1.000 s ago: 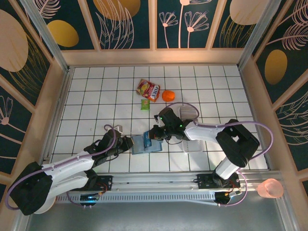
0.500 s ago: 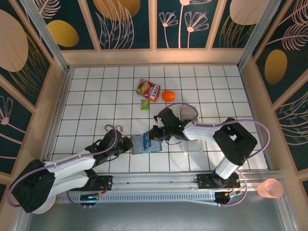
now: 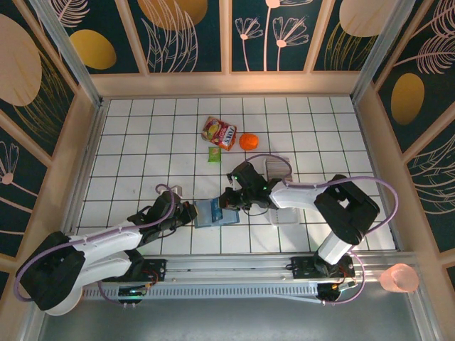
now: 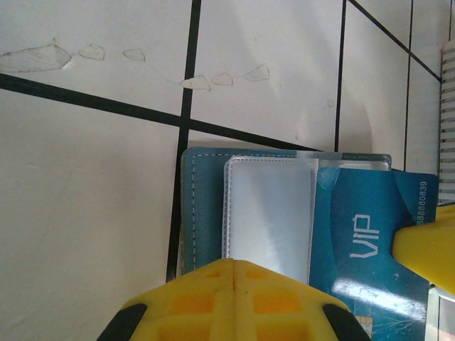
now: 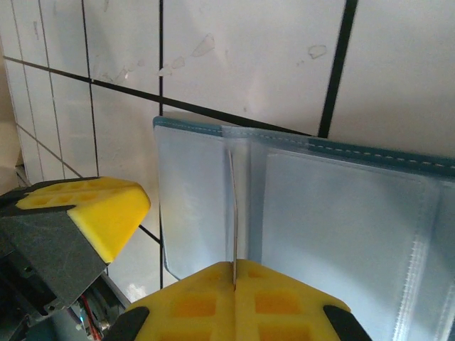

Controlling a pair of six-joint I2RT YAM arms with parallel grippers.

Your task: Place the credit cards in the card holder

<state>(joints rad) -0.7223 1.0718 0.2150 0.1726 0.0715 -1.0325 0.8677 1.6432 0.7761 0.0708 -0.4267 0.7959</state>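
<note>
- left gripper (image 3: 189,212) had finished clenching on the left edge of the card holder (image 3: 210,214); holder lay open on the tiles (image 3: 142,163), unmoved
- right gripper (image 3: 228,199) stayed clamped on a blue credit card (image 4: 362,241) above it

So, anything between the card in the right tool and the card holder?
Nothing visible. The blue card in the right tool meets the clear sleeves of the card holder; the left tool is shut at its edge.

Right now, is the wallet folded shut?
No, the wallet lies spread open, with its clear card pockets facing up.
</note>
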